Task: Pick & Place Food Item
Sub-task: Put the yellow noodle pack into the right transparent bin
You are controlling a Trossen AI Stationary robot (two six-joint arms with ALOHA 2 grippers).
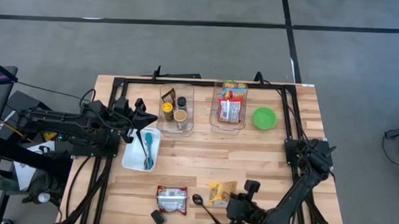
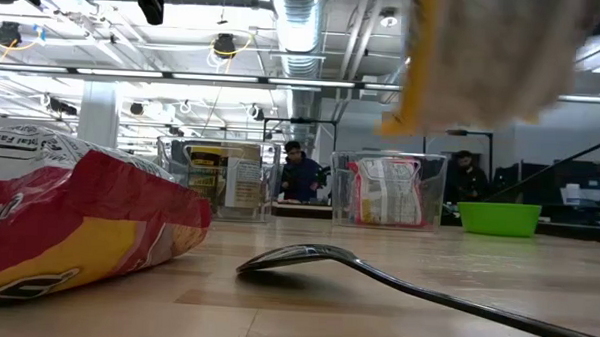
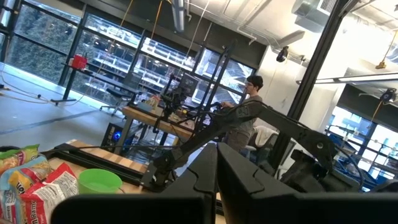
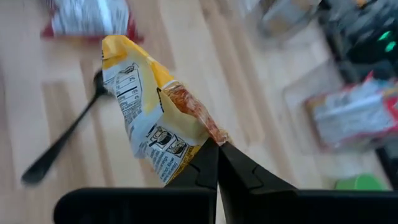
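Wooden table below, the right gripper pinches the yellow packet by one corner, lifted over the spoon; light, crinkly, probably slippery. Left gripper shut, empty.

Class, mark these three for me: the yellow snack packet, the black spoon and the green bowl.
yellow snack packet point(image 4: 149, 118), right wrist view, on its printed middle panel.
black spoon point(image 2: 297, 258), low view, on the spoon's bowl.
green bowl point(image 1: 264, 118), high view, on the inside of the bowl.
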